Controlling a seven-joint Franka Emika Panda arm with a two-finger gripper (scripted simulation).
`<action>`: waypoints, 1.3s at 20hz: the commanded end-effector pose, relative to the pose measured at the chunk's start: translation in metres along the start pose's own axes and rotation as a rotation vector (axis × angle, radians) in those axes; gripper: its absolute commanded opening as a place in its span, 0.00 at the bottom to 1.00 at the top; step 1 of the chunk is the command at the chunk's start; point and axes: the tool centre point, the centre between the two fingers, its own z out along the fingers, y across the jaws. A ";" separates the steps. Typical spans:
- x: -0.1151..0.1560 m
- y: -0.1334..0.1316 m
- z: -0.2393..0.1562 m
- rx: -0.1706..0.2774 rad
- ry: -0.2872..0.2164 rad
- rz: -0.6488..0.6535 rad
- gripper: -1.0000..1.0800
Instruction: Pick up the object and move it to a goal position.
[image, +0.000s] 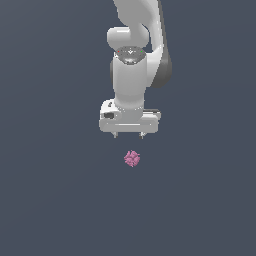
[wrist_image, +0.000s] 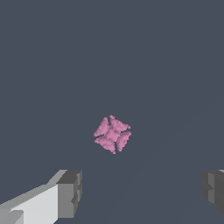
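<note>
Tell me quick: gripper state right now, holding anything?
Gripper: open, holding nothing; the pink clump lies apart from its fingers.

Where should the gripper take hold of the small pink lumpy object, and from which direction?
Probably across the middle of the pink object, coming straight down from above. It is roughly round and lumpy, with no handle, and lies apart from the open gripper, whose fingers stand wider than it.
</note>
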 end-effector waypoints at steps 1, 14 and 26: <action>0.000 0.000 0.000 0.000 0.000 0.000 0.96; 0.004 -0.026 -0.005 0.034 0.023 0.005 0.96; 0.006 -0.025 0.009 0.026 0.011 -0.119 0.96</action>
